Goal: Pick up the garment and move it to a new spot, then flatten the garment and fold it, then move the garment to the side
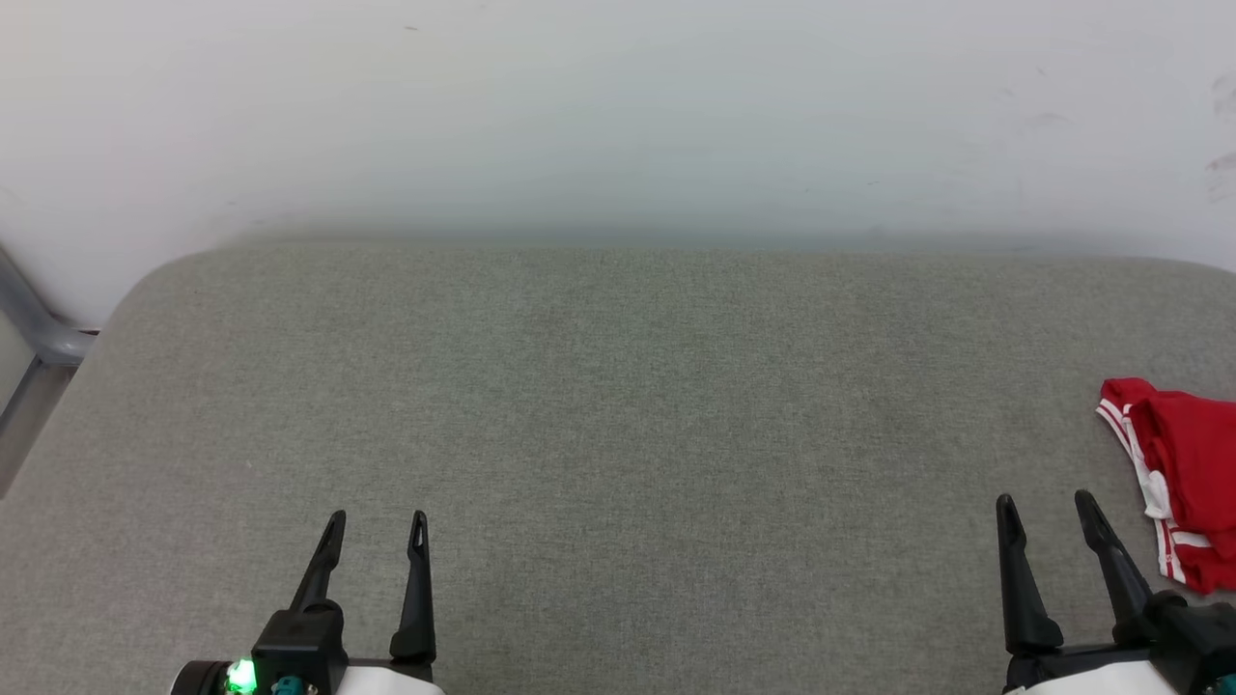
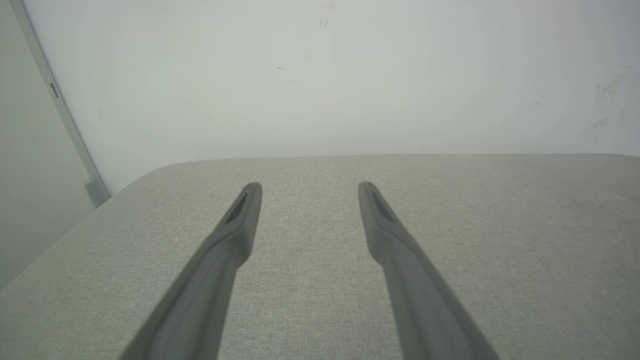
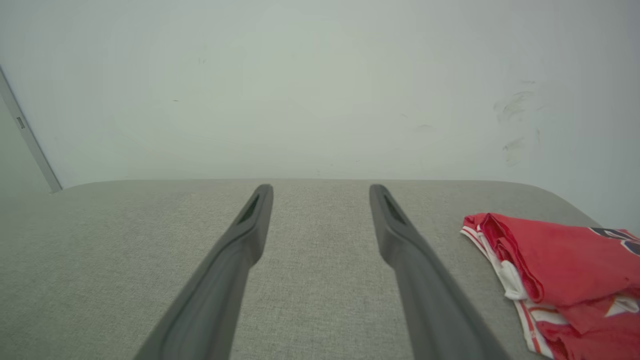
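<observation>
Just right of the right claw (image 1: 1045,499), the bunched red garment (image 1: 1193,454)

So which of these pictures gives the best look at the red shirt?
The right wrist view: the red shirt lies crumpled, large and close, its striped trim clear. The head view catches a smaller part, cut by its right edge.
</observation>
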